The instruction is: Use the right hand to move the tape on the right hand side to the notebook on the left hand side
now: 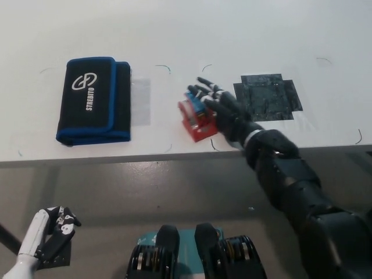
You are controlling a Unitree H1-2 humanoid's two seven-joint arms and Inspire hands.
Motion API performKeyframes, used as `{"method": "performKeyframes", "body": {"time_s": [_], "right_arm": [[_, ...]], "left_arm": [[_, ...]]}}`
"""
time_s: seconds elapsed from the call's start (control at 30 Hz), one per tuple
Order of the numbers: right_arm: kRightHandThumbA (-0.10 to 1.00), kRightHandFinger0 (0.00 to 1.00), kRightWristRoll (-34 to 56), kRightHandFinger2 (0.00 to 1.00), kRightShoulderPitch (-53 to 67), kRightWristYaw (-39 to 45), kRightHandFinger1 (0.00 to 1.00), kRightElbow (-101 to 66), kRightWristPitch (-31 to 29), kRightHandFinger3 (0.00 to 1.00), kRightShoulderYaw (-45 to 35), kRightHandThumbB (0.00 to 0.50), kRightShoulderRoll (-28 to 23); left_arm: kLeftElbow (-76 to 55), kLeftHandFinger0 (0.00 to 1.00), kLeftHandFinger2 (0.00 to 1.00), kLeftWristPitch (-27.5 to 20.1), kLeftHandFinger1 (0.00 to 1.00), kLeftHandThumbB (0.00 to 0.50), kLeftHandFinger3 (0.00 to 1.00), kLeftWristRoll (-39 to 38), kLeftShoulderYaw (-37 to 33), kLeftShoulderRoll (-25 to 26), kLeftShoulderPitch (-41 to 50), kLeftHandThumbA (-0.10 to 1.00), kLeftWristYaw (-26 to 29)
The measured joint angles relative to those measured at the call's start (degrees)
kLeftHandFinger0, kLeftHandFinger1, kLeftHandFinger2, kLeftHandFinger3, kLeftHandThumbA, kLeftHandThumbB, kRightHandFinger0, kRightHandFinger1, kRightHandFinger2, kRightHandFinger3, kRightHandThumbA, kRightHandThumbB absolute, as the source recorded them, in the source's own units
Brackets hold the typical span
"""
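Tape [195, 120] pushed by right hand [224, 113] (mid-table)

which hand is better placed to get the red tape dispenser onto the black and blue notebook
Right: the black right hand already pushes the red tape dispenser on the white table, beside the black and blue notebook. The white left hand rests below the table edge.

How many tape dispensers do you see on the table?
1. The red tape dispenser sits near the table's front edge, pushed by the right robot hand, between the notebook and the dark patch. None seems hidden.
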Motion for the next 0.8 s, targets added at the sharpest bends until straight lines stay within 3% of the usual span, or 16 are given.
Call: {"method": "performKeyframes", "body": {"time_s": [0.2,0.33,0.57,0.7,0.8], "right_arm": [[0.90,1.00,0.2,1.00,-0.5,-0.5,1.00,0.5,0.0,1.00,0.0,0.479,3.2],[0.94,1.00,0.2,1.00,-0.9,-0.7,1.00,0.8,0.0,1.00,0.2,0.478,5.0],[0.98,1.00,-0.2,1.00,-1.0,-0.8,1.00,0.8,0.0,1.00,2.0,0.465,7.3],[0.95,1.00,-0.4,1.00,-1.1,-0.8,1.00,0.8,0.0,1.00,2.3,0.462,7.2],[0.94,1.00,-0.4,1.00,-1.2,-0.7,1.00,0.8,0.0,1.00,2.4,0.470,7.1]], "left_arm": [[-0.1,0.01,0.07,0.1,0.00,0.152,0.23,0.1,-0.2,0.0,-0.6,0.40,0.0],[-0.2,0.02,0.08,0.1,0.00,0.161,0.25,0.2,-0.5,0.0,-1.1,0.44,0.0],[-0.3,0.03,0.10,0.1,0.00,0.144,0.25,0.2,-1.1,0.0,-1.2,0.36,0.0],[-0.3,0.00,0.10,0.1,0.00,0.150,0.24,0.2,-1.2,0.0,-1.2,0.37,0.0],[-0.3,0.03,0.10,0.1,0.01,0.148,0.23,0.2,-1.3,0.0,-1.2,0.34,0.0]]}}
